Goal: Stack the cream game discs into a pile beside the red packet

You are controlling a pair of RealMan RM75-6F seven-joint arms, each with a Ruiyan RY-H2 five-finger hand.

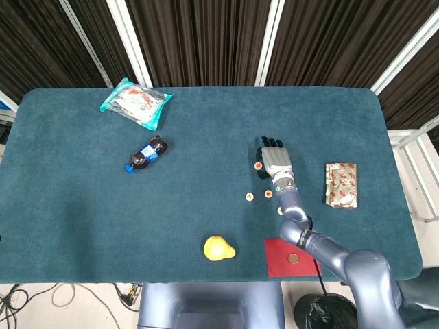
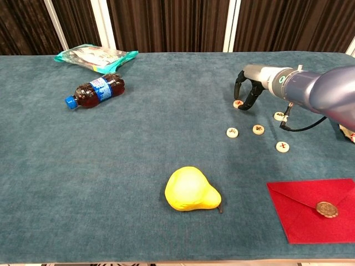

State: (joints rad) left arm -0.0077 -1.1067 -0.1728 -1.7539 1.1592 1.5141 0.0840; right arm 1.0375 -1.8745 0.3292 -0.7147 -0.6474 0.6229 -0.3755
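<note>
The right hand reached mostly sideways over the far cream disc, its fingertips closing around it at the table, though whether they actually gripped it could not be told. Four more discs lay apart nearby: one, another, a third and a fourth. The red packet sat near the front edge, well apart from them, beside a yellow pear.

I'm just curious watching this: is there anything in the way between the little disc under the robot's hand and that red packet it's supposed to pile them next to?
Only other cream discs lie between the far disc at the right hand and the red packet. The pear sits well off to the side.
</note>
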